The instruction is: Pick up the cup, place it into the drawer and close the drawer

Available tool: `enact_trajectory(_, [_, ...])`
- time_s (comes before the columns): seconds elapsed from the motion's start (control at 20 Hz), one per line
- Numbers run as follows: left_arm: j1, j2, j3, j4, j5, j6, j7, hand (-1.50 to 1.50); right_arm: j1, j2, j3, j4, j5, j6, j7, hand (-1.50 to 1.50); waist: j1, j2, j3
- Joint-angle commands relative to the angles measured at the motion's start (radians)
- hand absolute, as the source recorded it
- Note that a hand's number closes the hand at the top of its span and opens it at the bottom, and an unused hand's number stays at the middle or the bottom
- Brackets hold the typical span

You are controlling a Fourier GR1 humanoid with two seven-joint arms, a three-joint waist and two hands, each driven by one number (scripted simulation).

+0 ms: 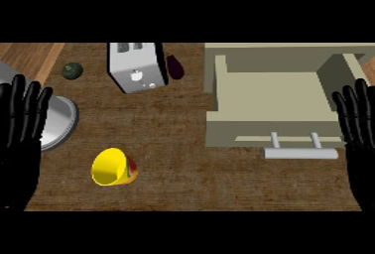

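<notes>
Both hands are just parked at the edges, fingers straight and pointing up, holding nothing: left hand [22,119] at the left edge, right hand [357,124] at the right edge, partly in front of the open drawer [271,92]. No readable writing anywhere, tbh; the only mark is a small pale emblem on the side of the silver toaster [135,67], too small to make out.

Yellow cup [113,167] is lying tipped on its side on the wooden counter [219,173], mouth facing lower left, well apart from either hand and from the drawer. Drawer is pulled out on the right, its pale bar handle [300,153] toward the near edge.

Other stuff: a dark green round thing [72,70] top left, a dark purple thing [175,66] just beside the toaster, and a round metal piece [58,121] partly behind the left hand.
</notes>
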Motion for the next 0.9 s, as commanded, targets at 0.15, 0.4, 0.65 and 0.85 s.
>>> enact_trajectory(0.15, [0.115,0.07,0.003,-0.114,0.169,-0.176,0.008,-1.5,-0.015,0.014,-0.012,0.047,-0.025,0.019,-0.082,-1.5,-0.003,-0.027,-0.035])
enact_trajectory(0.4, [0.206,0.021,0.019,-0.041,0.391,-0.19,0.135,-1.5,-0.011,-0.017,0.063,0.093,-0.049,0.1,0.013,-1.5,0.004,-0.024,-0.035])
enact_trajectory(0.65, [0.14,0.026,0.065,0.053,0.415,-0.197,0.142,-1.5,-0.159,-0.045,-0.025,0.099,-0.125,0.113,0.13,-1.5,-0.012,-0.025,-0.035])
enact_trajectory(0.85, [0.101,0.029,0.095,0.26,0.332,-0.238,0.033,-1.5,-0.144,-0.054,-0.057,0.153,-0.135,0.143,0.056,-1.5,-0.017,-0.024,-0.035])
